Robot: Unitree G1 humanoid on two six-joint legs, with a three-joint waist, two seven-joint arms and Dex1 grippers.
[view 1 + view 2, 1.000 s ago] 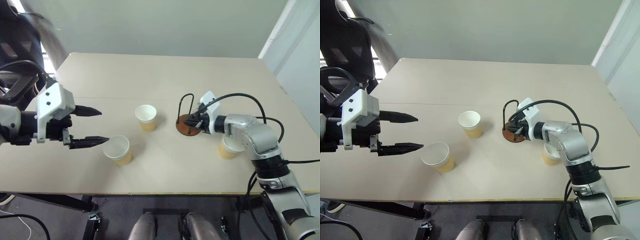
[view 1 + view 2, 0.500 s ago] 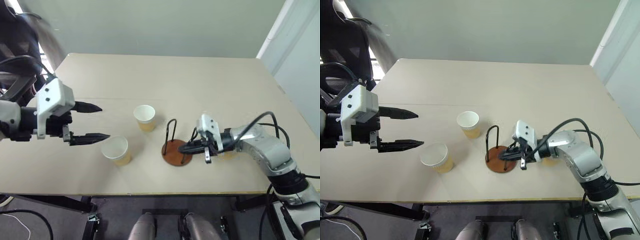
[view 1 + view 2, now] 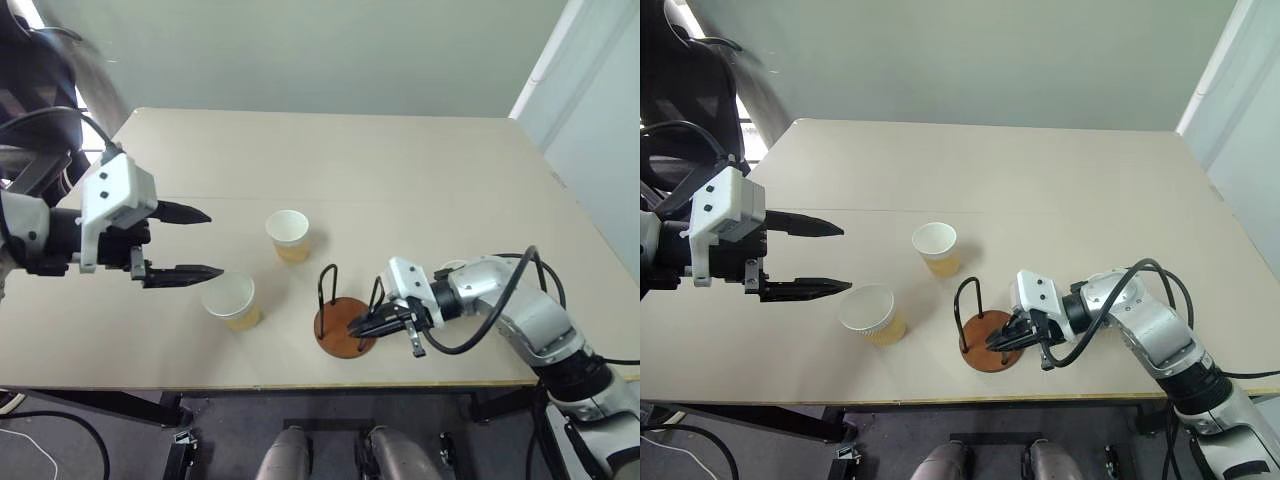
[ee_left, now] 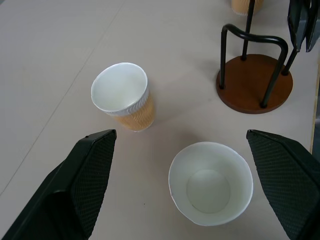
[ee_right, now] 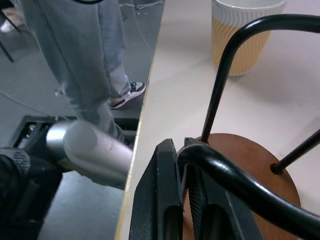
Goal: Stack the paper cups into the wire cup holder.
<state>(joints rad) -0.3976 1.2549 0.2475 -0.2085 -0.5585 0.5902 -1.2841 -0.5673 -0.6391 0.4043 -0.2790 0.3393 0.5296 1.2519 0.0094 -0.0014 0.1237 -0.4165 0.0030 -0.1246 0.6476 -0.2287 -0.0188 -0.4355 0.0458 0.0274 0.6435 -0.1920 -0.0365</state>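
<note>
Beige bench (image 3: 420,170) takes up most of both eye views, with a faint seam running across it from left to right. A black office chair (image 3: 685,90) stands off the far left corner. In the right wrist view a person's legs in grey trousers (image 5: 85,60) and sneakers stand on the floor beyond the bench edge.

Left hand (image 3: 185,243) hangs over the left part of the bench, its 2 black fingers spread wide with nothing between them, pointing toward the middle. The near cup sits just beyond its fingertips.

Right hand (image 3: 372,322) reaches in from the right, low over the near edge of the bench, fingers pressed together on a black wire loop of the cup holder (image 3: 342,318). The right wrist view shows the wire pinched between the 2 fingers, right above the brown disc.

Cup holder stands upright on its round reddish-brown base near the front edge, around the middle of the bench, with no cup in it.

3 paper cups, all upright and open side up:
- near cup (image 3: 231,300), left of the holder, close to the front edge
- middle cup (image 3: 288,234), farther back, beyond and left of the holder
- third cup (image 3: 447,270), mostly hidden behind the right arm, only its rim peeking out, right of the holder

All 3 cups stand apart from the holder.
</note>
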